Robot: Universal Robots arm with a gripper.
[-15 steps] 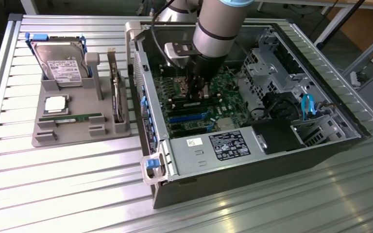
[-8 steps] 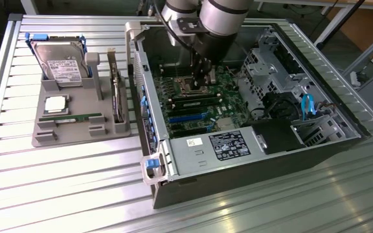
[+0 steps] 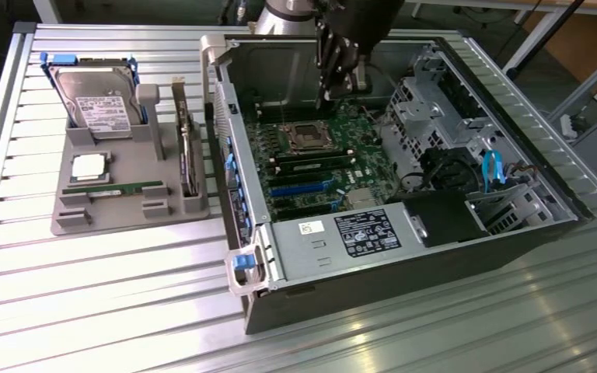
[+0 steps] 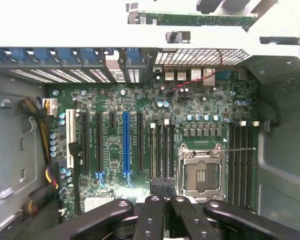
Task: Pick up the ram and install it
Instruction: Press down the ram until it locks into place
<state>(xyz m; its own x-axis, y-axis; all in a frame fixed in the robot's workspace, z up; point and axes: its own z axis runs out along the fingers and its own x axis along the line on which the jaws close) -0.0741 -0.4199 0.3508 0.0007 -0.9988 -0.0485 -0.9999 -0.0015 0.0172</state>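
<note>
Fingers point(image 4: 162, 192) are sitting closed, gripper point(image 3: 338, 84) hovering inside the computer case point(image 3: 506, 233); ram point(image 3: 122, 189) lying in tray point(image 3: 71, 221).

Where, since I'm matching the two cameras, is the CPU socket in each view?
Exterior view: CPU socket on the motherboard, near the gripper.
Wrist view: CPU socket just ahead of the gripper, between banks of black slots.
Shared landmark: the blue slot.

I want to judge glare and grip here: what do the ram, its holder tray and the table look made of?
The ram looks like green circuit board, matte, with dark chips. The holder tray seems moulded grey plastic, dull and evenly coloured. The table appears to be ribbed bare metal, probably aluminium: it reflects light in bright streaks.
</note>
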